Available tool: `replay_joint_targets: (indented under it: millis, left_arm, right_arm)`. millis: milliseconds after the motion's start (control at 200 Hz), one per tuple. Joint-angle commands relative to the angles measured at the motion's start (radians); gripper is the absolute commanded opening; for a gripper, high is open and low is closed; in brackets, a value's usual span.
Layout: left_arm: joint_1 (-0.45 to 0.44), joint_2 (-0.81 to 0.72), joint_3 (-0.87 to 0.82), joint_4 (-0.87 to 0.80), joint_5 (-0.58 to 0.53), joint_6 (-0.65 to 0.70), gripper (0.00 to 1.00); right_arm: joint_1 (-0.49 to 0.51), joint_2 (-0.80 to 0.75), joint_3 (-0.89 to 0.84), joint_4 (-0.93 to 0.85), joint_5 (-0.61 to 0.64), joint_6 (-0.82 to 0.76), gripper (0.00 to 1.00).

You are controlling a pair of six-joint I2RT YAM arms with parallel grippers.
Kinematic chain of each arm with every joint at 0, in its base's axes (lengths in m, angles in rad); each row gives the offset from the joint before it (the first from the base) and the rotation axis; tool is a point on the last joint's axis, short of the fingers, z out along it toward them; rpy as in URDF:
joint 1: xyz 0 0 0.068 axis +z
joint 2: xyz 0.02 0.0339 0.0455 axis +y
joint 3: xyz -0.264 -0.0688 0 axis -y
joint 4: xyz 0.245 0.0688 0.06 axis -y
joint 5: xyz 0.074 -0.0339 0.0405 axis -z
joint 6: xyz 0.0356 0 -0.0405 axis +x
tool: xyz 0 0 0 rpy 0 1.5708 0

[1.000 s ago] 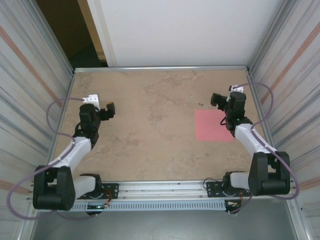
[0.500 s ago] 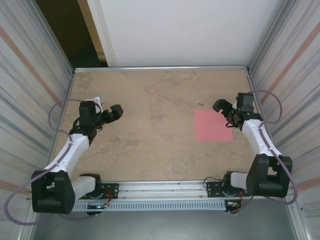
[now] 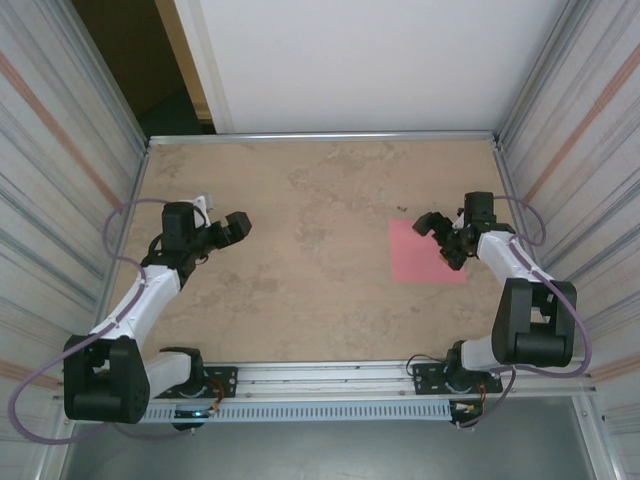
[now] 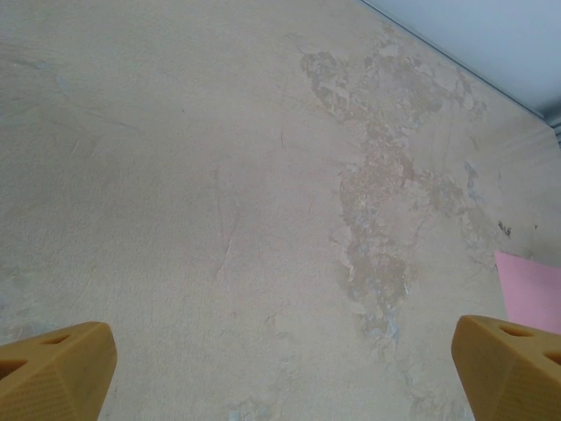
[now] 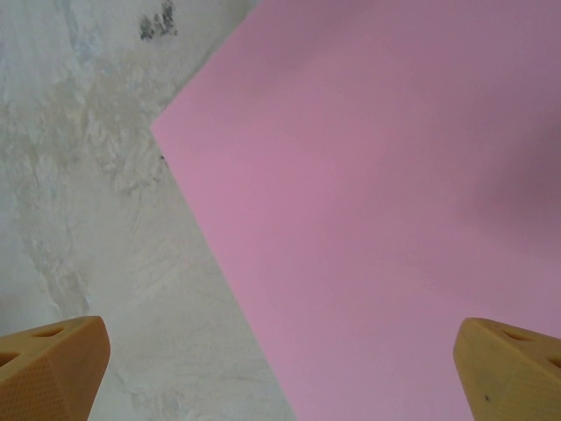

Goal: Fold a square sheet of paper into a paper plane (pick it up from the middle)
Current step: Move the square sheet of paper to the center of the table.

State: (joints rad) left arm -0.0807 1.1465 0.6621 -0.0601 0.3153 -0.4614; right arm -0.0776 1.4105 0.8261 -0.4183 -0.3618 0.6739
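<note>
The right gripper (image 3: pixel 438 240) is hovering over the paper (image 3: pixel 418 258) (lying flat, unfolded), jaws spread wide; the left gripper (image 3: pixel 236 226) is hanging above the table (image 3: pixel 300 190), jaws likewise apart.

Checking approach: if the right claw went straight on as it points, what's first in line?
Probably the square sheet of paper, flat on the table; nothing shows between it and the right claw.
</note>
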Motion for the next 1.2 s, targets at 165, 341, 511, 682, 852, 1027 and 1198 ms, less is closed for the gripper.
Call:
replay_joint_targets:
  millis: [165, 341, 511, 682, 852, 1027, 1198]
  left_arm:
    - [-0.01, -0.005, 0.032, -0.028, 0.019, -0.004, 0.99]
    - [-0.01, -0.001, 0.035, -0.03, 0.011, -0.002, 0.99]
    - [-0.01, 0.004, 0.041, -0.045, 0.004, 0.004, 0.99]
    - [-0.01, 0.006, 0.04, -0.045, 0.001, 0.003, 0.99]
    - [-0.01, 0.024, 0.049, -0.054, 0.002, 0.0, 0.99]
    - [-0.01, 0.048, 0.056, -0.064, 0.004, -0.008, 0.99]
    - [-0.011, 0.074, 0.073, -0.083, 0.017, -0.019, 0.99]
  right_arm:
    - [0.09, 0.06, -0.02, -0.01, -0.007, 0.057, 1.0]
    - [0.182, 0.126, -0.022, 0.041, 0.004, 0.129, 0.99]
    - [0.285, 0.181, -0.015, 0.072, 0.066, 0.183, 0.99]
    - [0.378, 0.237, -0.007, 0.155, 0.048, 0.265, 0.99]
    - [0.55, 0.337, 0.058, 0.224, 0.05, 0.374, 0.98]
    - [0.719, 0.438, 0.179, 0.338, 0.036, 0.545, 0.96]
    - [0.723, 0.419, 0.258, 0.411, 0.012, 0.557, 0.88]
